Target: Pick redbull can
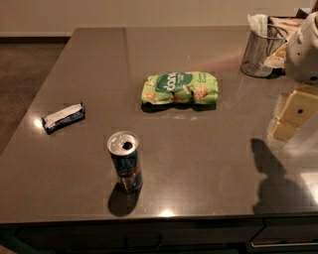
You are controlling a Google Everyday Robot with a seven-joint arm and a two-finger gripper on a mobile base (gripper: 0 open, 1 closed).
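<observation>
— Tool (284, 130) first: where does it sit?
— At three o'clock, by the right edge of the view. It is a pale beige piece well above the dark surface (208, 163), below a white rounded part of the arm (304, 49). Whether it is released or clenched, I cannot tell. It is well apart from the redbull can (125, 161).
— And where is that can?
— Nearest of all, at seven o'clock, close to the front edge of the surface. It stands upright, dark blue and silver. Its shiny top shows a small dark opening, and its own shadow pools at its foot.
— Anything else that near?
— At four o'clock a large dark shadow (271, 178) lies across the surface.
— Further back?
— At nine o'clock, toward the left edge, a blue-white snack bar wrapper (63, 117) lies flat, apart from the can. Past the middle, toward twelve o'clock, a green snack bag (180, 88) with white lettering lies flat.
— And farthest?
— At two o'clock a wire mesh cup (259, 49) stands upright with something white in it, just beside the arm's white part. Behind everything runs a pale wall (149, 12), and at ten o'clock brown carpet (25, 74) shows past the surface.
</observation>
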